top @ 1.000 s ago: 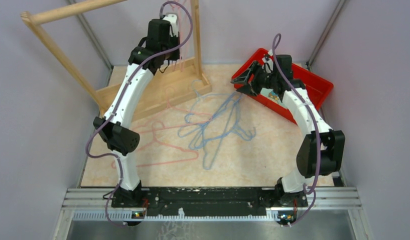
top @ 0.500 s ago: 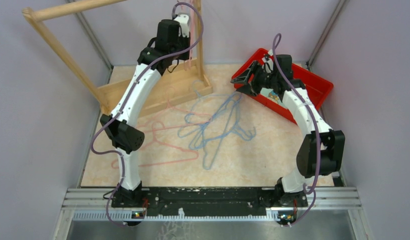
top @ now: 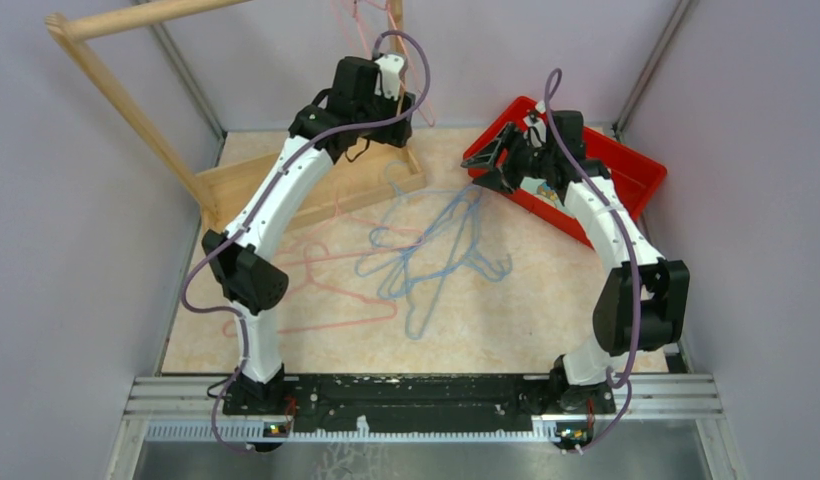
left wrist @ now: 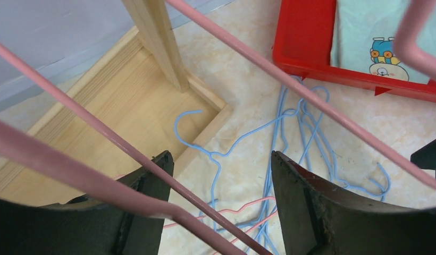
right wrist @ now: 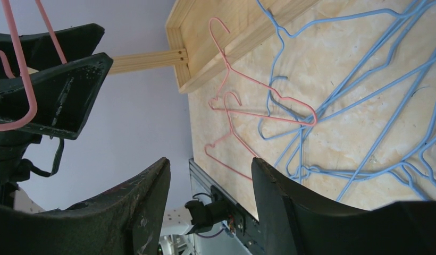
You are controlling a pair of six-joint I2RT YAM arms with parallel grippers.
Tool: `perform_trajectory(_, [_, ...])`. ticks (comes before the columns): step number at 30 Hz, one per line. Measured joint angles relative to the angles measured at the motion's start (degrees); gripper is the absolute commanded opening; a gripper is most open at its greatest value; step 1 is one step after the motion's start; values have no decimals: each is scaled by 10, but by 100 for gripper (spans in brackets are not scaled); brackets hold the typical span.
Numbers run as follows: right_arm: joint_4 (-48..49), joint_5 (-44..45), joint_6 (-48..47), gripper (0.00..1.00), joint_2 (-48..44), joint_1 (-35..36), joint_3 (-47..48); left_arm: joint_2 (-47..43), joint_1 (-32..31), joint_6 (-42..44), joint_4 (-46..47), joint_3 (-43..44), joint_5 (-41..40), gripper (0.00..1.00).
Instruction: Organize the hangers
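Apparently left gripper [left wrist: 220,159] spread around pink hanger [left wrist: 311,98] — not pinching, so the rack [top: 136,20] likely carries it; right gripper [right wrist: 209,162] idles agape by the bin [top: 644,168].

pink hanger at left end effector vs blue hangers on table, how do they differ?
Colour: the pink hanger is pink-red, the blue hangers light blue.
Pose: the pink hanger is up in the air by the wooden rack post, crossing between the fingers of the open left end effector; the blue hangers lie flat on the table.
Count: the pink hanger is not alone there; the blue hangers form a tangled heap.
Shared: thin wire.
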Motion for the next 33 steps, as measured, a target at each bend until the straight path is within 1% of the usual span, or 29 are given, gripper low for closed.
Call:
perform_trajectory(6, [-1, -1, 0, 59, 0, 0, -8, -43, 1, 9, 0, -22, -21, 84])
perform_trajectory(10, [-1, -1, -2, 59, -2, 0, -9, -93, 1, 13, 0, -50, -23, 89])
perform_trajectory(19, [-12, 5, -28, 61, -20, 0, -49, -234, 1, 11, 5, -185, -6, 94])
perform_trajectory(25, [-52, 29, -80, 61, -30, 12, -56, -305, 1, 2, 6, -259, 7, 94])
perform_trajectory(28, [-81, 59, -124, 61, -35, 41, -56, -338, 1, -2, 2, -286, 18, 94])
perform_trajectory(33, [-97, 99, -205, 57, -35, 132, -76, -413, 1, -10, -5, -363, 24, 94])
